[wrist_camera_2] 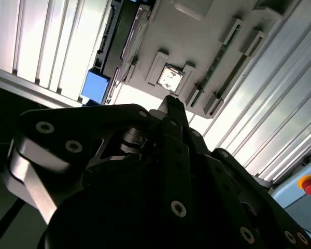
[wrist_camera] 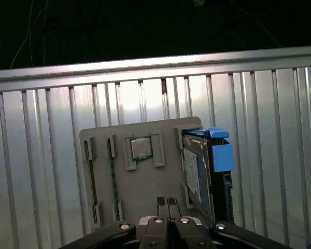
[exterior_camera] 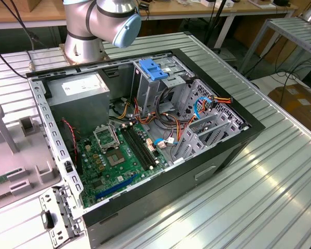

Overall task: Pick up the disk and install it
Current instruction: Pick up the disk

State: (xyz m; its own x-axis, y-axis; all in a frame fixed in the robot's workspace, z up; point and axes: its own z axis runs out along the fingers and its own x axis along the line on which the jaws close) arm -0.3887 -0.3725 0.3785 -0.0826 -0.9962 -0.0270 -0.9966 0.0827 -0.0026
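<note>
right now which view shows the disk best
First wrist view: the disk stands on edge in the grey holder, blue tab plain. The second wrist view catches its tab and edge obliquely; the exterior view, at most a blue sliver.

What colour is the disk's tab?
The disk has a bright blue tab; first wrist view shows it best.

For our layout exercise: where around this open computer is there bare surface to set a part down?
Free: the ribbed table on the exterior view's right of the computer case, and the bare ribs around the grey holder in the first wrist view. Crowded: the case's inside, packed with cables, and the holder's slots, one carrying the disk.
</note>
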